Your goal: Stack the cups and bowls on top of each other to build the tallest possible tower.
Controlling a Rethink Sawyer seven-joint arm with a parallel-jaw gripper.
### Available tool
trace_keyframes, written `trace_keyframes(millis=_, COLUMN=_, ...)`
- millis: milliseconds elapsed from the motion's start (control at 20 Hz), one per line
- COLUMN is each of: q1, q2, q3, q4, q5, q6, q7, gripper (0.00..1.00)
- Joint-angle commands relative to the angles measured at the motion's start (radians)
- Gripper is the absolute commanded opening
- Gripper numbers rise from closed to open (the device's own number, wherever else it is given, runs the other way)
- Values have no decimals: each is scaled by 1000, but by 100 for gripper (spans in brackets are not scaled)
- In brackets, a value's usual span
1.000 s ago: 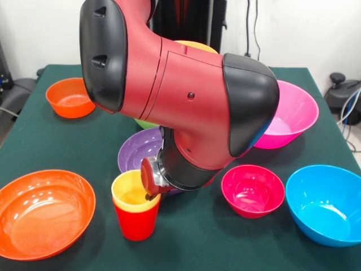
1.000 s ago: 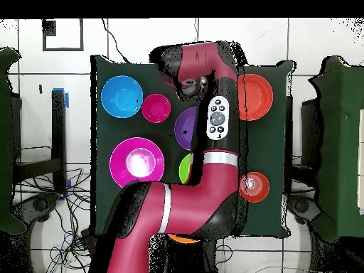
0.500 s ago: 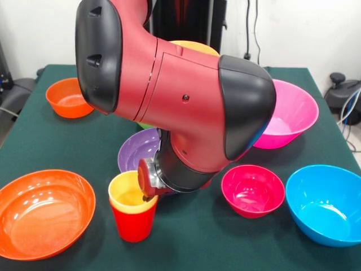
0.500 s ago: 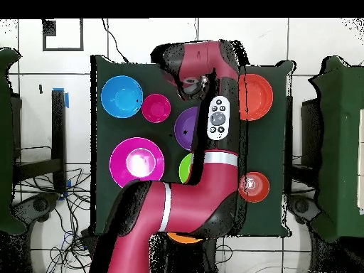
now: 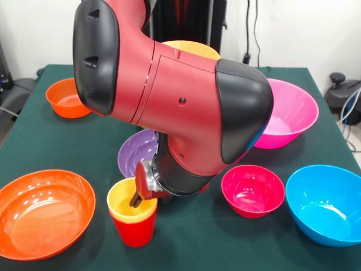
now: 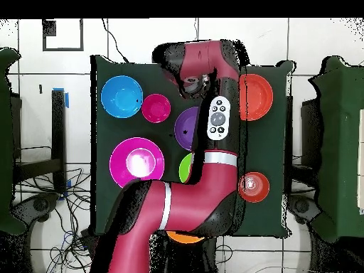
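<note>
Dark green table spread across the middle, cloth smooth and flat. Behind it, a plain white wall, with thin black cables hanging down it. Off the right edge of the table, black gear with blue wires looped over it; off the left edge, something grey and black, too cut off to name.

From above: white tiled floor all round the table. Black square outline marked at the upper left, a strip of blue tape just below it. Tangle of floor cables at the lower left. Dark green shapes at the left edge and the right edge.
</note>
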Motion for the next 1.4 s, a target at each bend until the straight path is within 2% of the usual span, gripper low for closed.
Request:
trace_keyframes(millis=50, q1=16, q2=10, q3=88, q4=-32, q5=-37, q6=100, q7=-252, gripper=100)
trace_keyframes(millis=200, q1=19, q2=20, q3=96, q4=-53, q5=-44, q6=114, q7=-259, gripper=100)
trace_keyframes(millis=550, q1=17, q2=-1, q3=67, q4=-19, q5=-20, q6=104, q7=-241, gripper=100)
trace_keyframes(millis=1000, q1=19, q2=-51, q3=76, q4=28, q5=51, q6=179, q7=-177, gripper=100)
trace_keyframes(millis=1400, q1=28, q2=-44, q3=67, q4=11, q5=56, q6=211, q7=-175, gripper=100)
